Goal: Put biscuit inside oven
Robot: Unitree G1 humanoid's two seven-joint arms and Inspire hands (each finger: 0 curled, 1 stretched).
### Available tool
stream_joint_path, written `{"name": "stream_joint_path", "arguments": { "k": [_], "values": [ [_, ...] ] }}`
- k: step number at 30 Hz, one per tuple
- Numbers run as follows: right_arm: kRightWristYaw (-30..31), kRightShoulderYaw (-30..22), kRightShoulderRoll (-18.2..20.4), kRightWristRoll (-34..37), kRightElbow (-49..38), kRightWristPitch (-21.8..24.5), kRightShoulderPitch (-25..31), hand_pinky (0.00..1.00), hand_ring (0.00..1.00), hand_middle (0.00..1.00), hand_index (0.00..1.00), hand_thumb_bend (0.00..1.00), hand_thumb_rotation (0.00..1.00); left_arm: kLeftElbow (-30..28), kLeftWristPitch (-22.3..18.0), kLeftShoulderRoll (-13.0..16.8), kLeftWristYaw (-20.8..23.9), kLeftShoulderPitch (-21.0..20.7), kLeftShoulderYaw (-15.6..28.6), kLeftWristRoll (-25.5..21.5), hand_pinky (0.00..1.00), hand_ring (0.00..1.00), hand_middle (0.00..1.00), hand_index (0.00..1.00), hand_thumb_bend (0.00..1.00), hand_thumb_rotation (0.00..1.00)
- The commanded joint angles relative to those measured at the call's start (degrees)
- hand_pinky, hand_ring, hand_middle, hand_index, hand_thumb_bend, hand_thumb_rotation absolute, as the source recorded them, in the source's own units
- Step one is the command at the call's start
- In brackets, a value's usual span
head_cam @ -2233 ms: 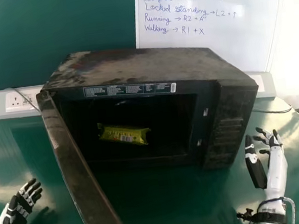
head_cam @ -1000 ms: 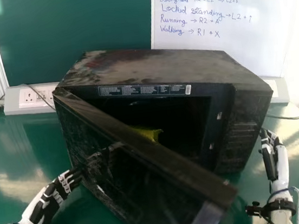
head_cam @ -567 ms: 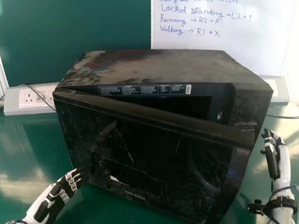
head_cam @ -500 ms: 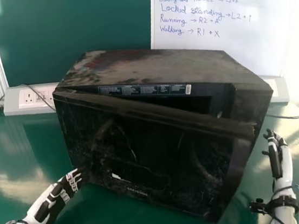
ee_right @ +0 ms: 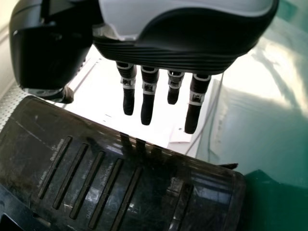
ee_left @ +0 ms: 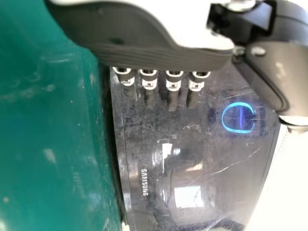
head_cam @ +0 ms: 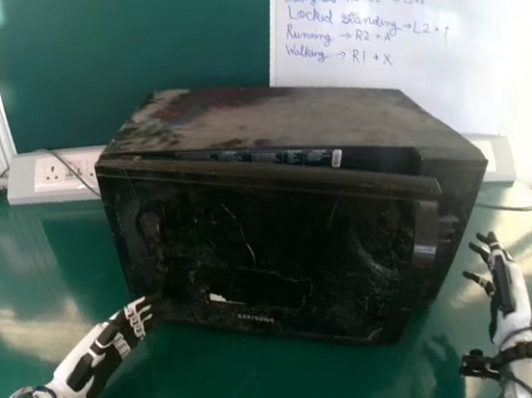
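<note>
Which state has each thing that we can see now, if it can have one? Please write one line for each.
Oven door: almost closed, ajar toward the robot's right
Oven: standing upright on the table
Left hand: open, at the door's left part
Right hand: open, beside the oven's right side
Whiteboard: written on

Camera layout
Head: forward-down. Wrists: close at left hand [head_cam: 101, 355], right hand [head_cam: 504, 294]. Shared: oven [head_cam: 266, 116] beside hands.

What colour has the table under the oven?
Green, best seen in the head view: table.
</note>
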Motion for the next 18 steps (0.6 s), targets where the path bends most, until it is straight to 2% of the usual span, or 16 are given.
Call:
{"name": "stream_joint_path", "arguments": {
  "k": [1, 9, 17, 18],
  "values": [
    [1.1, -0.9, -0.5, 2.0, 1.4, 0.7, -0.7, 0.72, 0.80, 0.84, 0.89, 0.69, 1.00, 2.6, -0.2, -2.7, 0.2, 0.7, -1.6, -0.2, 0.55, 0.59, 0.49, 0.49, 0.52, 0.00],
    [1.9, -1.1, -0.6, 3.9, 2.9, 0.8, -0.7, 0.74, 0.82, 0.86, 0.91, 0.70, 1.00, 5.9, -1.2, -3.9, 0.2, -2.8, -2.3, 0.2, 0.52, 0.56, 0.51, 0.48, 0.52, 0.00],
    [1.9, -0.9, -0.4, 4.0, 2.3, 0.2, 0.1, 0.75, 0.83, 0.87, 0.91, 0.70, 1.00, 9.7, -4.1, -6.4, 4.4, -7.7, -3.6, 3.8, 0.41, 0.54, 0.50, 0.49, 0.52, 0.00],
    [1.8, -0.8, -0.4, 3.8, 2.2, 0.2, 0.2, 0.74, 0.83, 0.87, 0.91, 0.70, 1.00, 10.0, -3.8, -6.8, 4.9, -8.2, -3.8, 4.1, 0.40, 0.54, 0.60, 0.49, 0.52, 0.04]
  ]
}}
